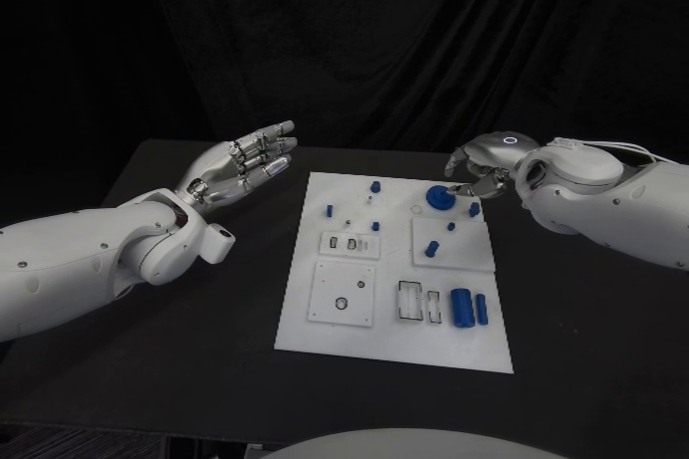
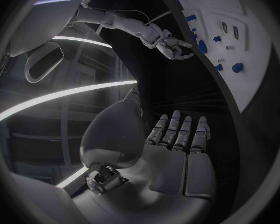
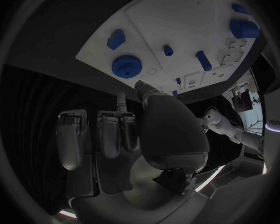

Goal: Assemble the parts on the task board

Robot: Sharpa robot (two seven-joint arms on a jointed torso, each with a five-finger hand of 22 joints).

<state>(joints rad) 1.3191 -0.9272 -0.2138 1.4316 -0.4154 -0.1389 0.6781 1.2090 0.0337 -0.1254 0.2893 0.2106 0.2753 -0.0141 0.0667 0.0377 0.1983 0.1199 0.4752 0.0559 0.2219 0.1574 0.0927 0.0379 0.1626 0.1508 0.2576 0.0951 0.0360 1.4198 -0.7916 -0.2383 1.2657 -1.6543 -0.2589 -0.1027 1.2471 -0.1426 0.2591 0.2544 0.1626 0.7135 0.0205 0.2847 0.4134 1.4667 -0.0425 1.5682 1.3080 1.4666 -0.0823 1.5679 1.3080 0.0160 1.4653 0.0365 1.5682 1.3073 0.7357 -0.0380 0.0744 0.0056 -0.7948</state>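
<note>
Black table (image 1: 172, 379) carries white task board (image 1: 387, 344)

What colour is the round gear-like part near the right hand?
Blue. The round gear-like part shows best in the right wrist view, lying on the white task board.

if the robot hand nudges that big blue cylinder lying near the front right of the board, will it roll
Probably. The blue cylinder lies on its side on the flat white task board, so a sideways push would likely roll it. It looks rigid, like moulded plastic, and probably light. The smaller cylinder beside it may stop it.
</note>
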